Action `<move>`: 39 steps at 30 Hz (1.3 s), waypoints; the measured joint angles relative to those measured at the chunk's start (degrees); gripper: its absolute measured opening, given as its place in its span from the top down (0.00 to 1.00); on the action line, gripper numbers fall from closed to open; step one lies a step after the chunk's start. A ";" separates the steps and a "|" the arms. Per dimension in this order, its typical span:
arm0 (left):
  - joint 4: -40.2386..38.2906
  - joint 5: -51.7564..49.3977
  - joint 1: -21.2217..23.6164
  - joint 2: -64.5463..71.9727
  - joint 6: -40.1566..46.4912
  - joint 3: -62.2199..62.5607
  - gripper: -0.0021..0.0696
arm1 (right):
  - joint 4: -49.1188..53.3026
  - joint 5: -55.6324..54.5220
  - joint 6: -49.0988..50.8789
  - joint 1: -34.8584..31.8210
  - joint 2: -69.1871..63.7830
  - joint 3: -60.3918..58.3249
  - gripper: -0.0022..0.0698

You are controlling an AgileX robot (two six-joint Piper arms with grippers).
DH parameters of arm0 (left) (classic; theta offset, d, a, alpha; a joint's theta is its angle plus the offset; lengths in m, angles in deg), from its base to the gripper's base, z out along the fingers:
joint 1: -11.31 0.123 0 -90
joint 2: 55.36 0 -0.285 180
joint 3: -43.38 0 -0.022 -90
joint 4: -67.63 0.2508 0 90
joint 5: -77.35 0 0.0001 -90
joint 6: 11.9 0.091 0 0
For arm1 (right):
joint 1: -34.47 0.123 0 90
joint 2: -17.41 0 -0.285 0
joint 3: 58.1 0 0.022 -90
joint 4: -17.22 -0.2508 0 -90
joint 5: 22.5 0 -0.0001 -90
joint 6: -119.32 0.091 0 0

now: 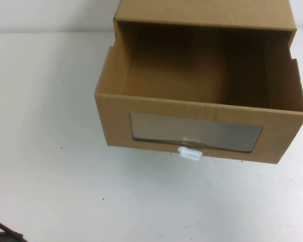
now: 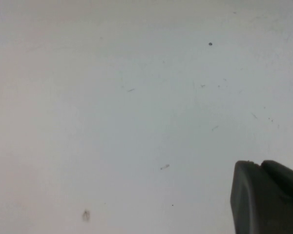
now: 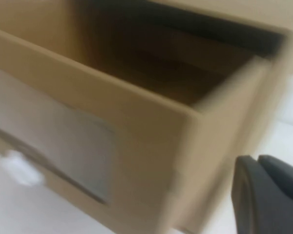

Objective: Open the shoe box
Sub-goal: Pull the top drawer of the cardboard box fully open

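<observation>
A brown cardboard shoe box stands at the back of the table. Its drawer [image 1: 156, 108] is pulled out of the outer sleeve [image 1: 207, 12] towards me, and its inside is bare. The drawer front has a clear window [image 1: 197, 132] and a white pull tab [image 1: 190, 153]. My right gripper [image 3: 258, 158] is shut on nothing and hangs close to the drawer's [image 3: 136, 112] front corner, apart from the pull tab [image 3: 19, 168]. It is outside the high view. My left gripper [image 2: 259, 163] is shut over bare table, away from the box.
The white table [image 1: 50, 126] spreads to the left of the box and in front of it. A dark part of the left arm [image 1: 2, 233] shows at the near left corner. The box reaches the far edge of the high view.
</observation>
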 joint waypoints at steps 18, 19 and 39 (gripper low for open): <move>0.00 0.00 0.00 0.00 0.00 0.00 0.98 | 0.20 7.50 2.85 -23.59 20.53 -13.99 1.00; 0.00 0.00 0.00 0.00 0.00 0.00 0.98 | 1.56 7.50 6.23 -23.59 21.05 -14.13 1.00; 0.00 -0.10 0.00 0.00 0.00 0.00 0.98 | 94.12 14.03 108.73 -23.59 33.85 -23.35 1.00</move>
